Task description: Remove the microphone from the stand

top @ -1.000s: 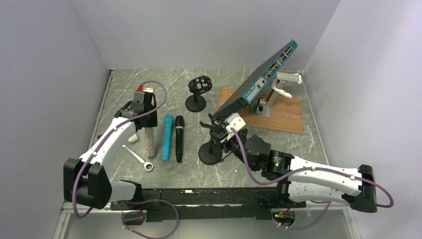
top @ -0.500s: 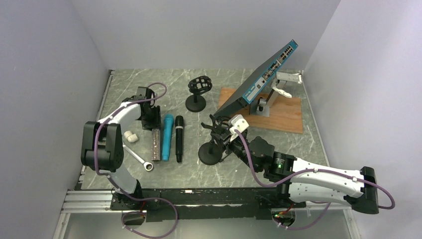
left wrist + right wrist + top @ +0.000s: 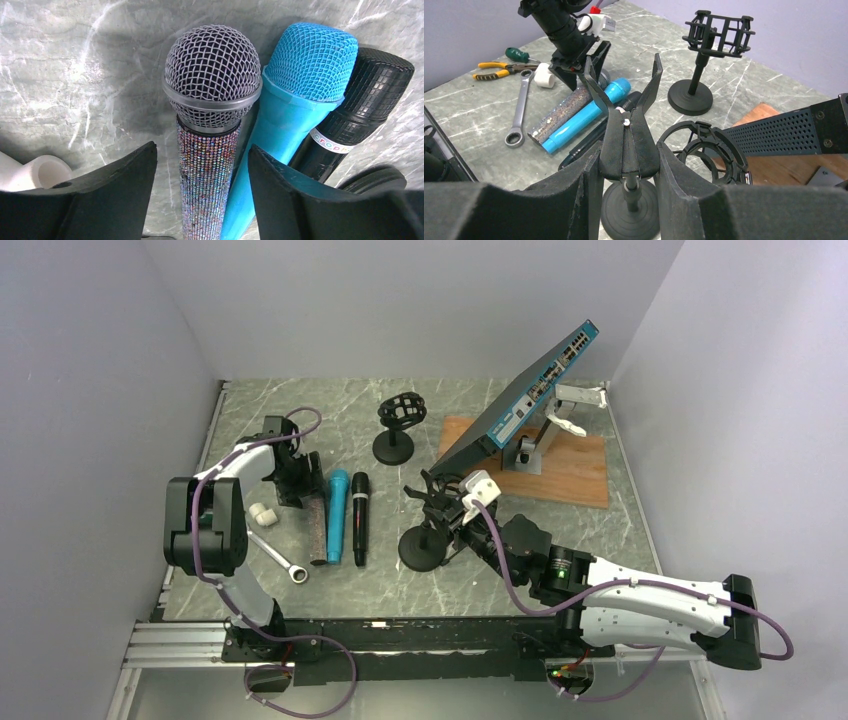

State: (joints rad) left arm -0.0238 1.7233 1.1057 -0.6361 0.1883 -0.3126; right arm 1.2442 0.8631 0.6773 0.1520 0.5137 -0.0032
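Since a second ago the left arm has come down toward the counter (image 3: 250, 400) and laid down the glitter microphone (image 3: 318, 530), which then hung from its grasp. The left tool (image 3: 298, 485) has since let go. In the left wrist view its two fingers (image 3: 125, 175) stand apart on either side of the sparkly handle, with a gap on each side, so the left tool (image 3: 202, 155) is open and holds nothing.

The glitter microphone (image 3: 212, 100) lies flat on the counter, out of the stand (image 3: 422, 548), with its mesh head toward the far side. Just to its right lies the blue microphone (image 3: 336, 515), touching it along the handle in the wrist view. The black microphone (image 3: 359, 520) lies right of that. A wrench (image 3: 278, 556) and a white piece (image 3: 262, 513) lie to its left.

The right arm has barely shifted. The right tool (image 3: 629, 155) is closed on the clip (image 3: 629, 135) at the top of the stand (image 3: 626, 215), its fingers pressed against both sides. The clip's two prongs stick up with nothing between them. A second stand (image 3: 397, 425) with a cage mount stands farther back, near a tilted network switch (image 3: 520, 400) on a wooden board (image 3: 570, 475).
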